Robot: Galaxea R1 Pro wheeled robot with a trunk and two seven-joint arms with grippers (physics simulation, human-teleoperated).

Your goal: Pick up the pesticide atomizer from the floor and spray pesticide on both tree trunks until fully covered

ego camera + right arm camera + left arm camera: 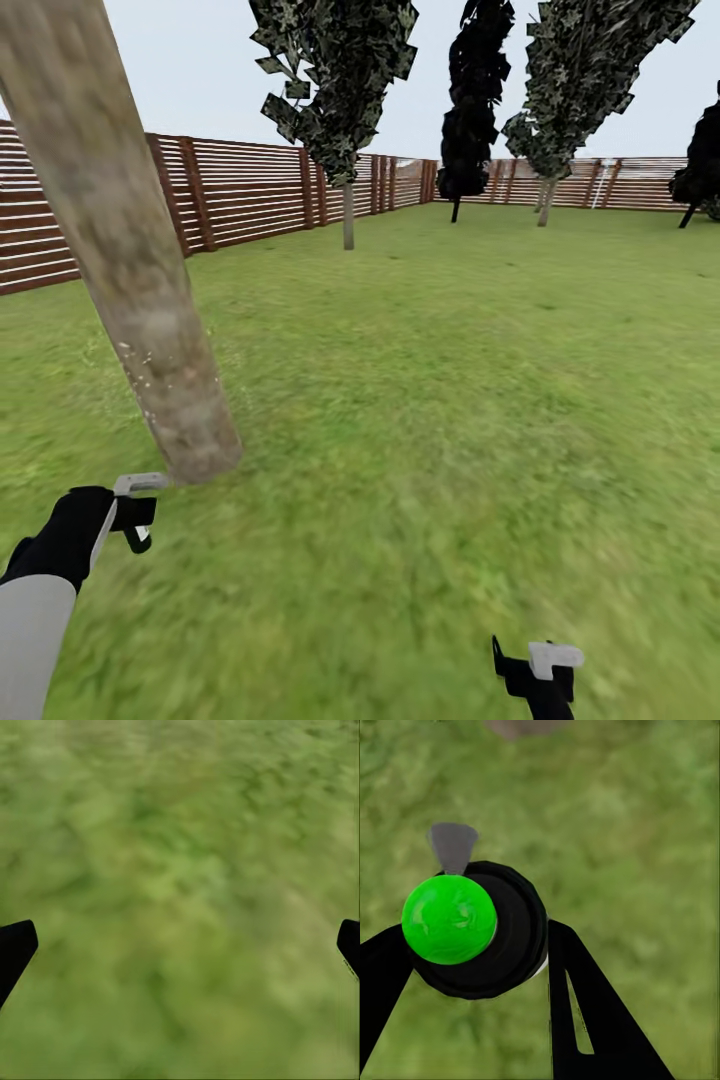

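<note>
The pesticide atomizer (pixel 450 919), a black round body with a bright green cap and a grey nozzle, sits between the fingers of my left gripper (pixel 472 941), which is shut on it. In the head view that left gripper (pixel 138 512) hangs low over the grass, just short of the base of a thick mottled grey-brown tree trunk (pixel 130 270). Tiny white specks of pesticide (pixel 135 362) dot the trunk's lower left side. My right gripper (pixel 535 672) is at the bottom right, open over bare lawn, its fingertips (pixel 16 945) spread wide apart.
Green lawn (pixel 430 400) stretches ahead to a brown slatted fence (pixel 240 190). A thin-trunked tree (pixel 347 210) and several darker ones (pixel 465 150) stand along the far fence.
</note>
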